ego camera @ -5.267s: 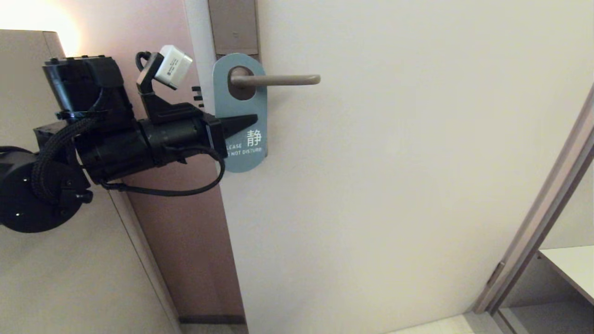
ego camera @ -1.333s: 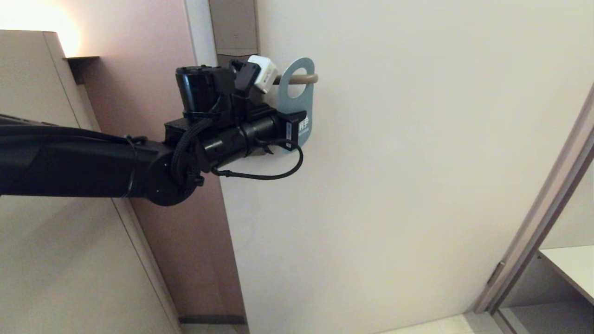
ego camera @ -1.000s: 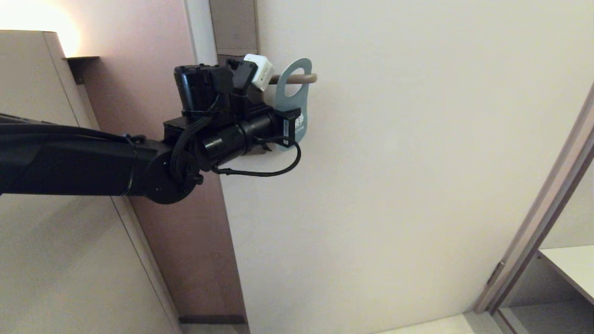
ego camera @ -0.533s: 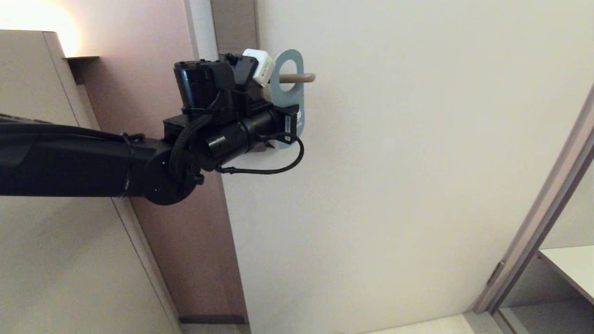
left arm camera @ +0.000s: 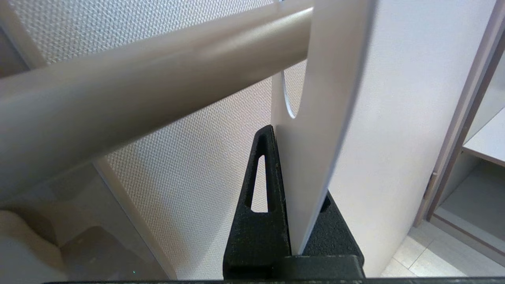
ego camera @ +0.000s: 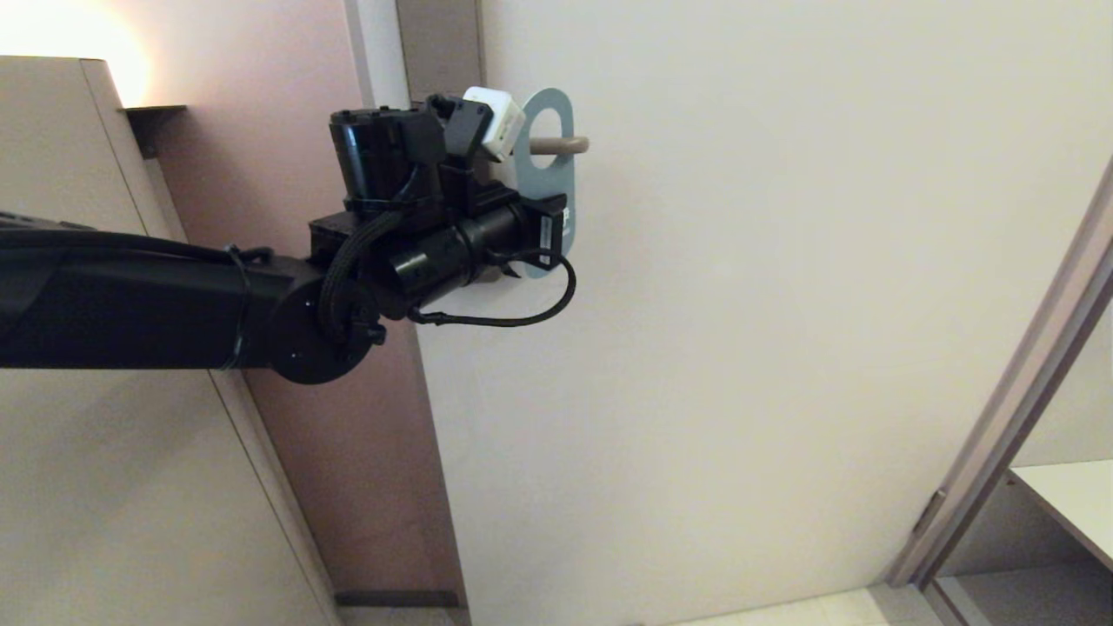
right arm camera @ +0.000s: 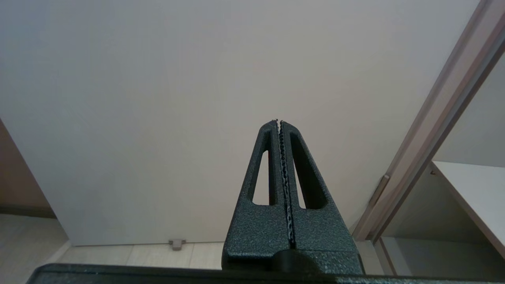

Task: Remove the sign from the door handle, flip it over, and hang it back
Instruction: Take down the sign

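Head view: our left hand (ego camera: 549,233) is up at the door handle (ego camera: 556,145), clamped tight on the lower part of the sign (ego camera: 551,161). Sign is turned nearly edge-on to the door (ego camera: 783,304), blue face out, oval hole around the lever near its free end. Only the tip of the lever pokes past the card; the rest hides behind the wrist camera.

Left wrist view adds what the head misses: the sign (left arm camera: 315,150) pinched between the two black fingers (left arm camera: 264,205), its white face toward us, hole edge visible just above the fingertips. The handle (left arm camera: 150,86) runs as a thick, smooth, brushed grey-beige bar across the picture and passes into the card. The door surface here shows a fine woven texture, invisible from the head.

Right wrist view: our right hand (right arm camera: 279,123) is out of the head view, fully closed with serrated pads meeting, nothing held, pointing at the lower door, well apart from the work. It also shows a small stop (right arm camera: 176,243) at the door's foot.

Room: pale, matte door; pinkish-brown wall panel (ego camera: 296,261) to the left; beige cabinet (ego camera: 104,487) in front of it with a warm light glow above. On the right, a slanted grey-brown frame (ego camera: 1017,391) and a white shelf (ego camera: 1069,504) beyond it. Pale floor tiles (right arm camera: 118,254) below.
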`<state>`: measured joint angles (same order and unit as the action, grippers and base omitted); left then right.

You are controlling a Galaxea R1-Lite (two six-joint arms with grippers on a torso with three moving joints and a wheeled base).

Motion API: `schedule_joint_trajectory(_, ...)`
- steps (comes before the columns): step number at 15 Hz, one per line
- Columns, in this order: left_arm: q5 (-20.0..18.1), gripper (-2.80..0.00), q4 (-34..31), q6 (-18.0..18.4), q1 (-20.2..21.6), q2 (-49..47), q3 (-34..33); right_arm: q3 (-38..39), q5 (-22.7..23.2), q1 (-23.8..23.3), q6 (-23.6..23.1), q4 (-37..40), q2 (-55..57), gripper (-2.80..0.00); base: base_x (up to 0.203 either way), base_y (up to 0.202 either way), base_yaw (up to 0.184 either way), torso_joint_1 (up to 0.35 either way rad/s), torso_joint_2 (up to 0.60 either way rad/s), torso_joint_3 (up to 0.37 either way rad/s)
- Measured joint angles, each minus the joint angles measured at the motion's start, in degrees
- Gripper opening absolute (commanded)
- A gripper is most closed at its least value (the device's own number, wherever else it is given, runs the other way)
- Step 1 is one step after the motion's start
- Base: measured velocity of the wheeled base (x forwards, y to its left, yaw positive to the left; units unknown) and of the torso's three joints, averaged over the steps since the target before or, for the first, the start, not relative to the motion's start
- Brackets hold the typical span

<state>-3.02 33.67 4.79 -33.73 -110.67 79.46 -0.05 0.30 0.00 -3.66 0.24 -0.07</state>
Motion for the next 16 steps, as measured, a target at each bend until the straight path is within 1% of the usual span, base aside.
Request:
schedule_joint_trajectory(5, -0.04, -2.80, -1.15, 0.00, 0.05, -2.07, 3.09, 0.00, 0.05, 0.00, 0.00, 0.00, 0.00, -2.80, 0.000, 0.000, 0.000, 0.000, 0.00, 0.000)
schedule_joint_trajectory(11, -0.04, -2.80, -1.26, 0.00, 0.68, -3.99, 3.73, 0.00, 0.00, 0.00, 0.00, 0.02, 0.00, -2.80, 0.000, 0.000, 0.000, 0.000, 0.00, 0.000)
schedule_joint_trajectory(16, -0.17, -2.80, -1.34, 0.00, 0.79, -4.35, 5.57, -0.02, 0.00, 0.00, 0.02, 0.02, 0.00, -2.80, 0.000, 0.000, 0.000, 0.000, 0.00, 0.000)
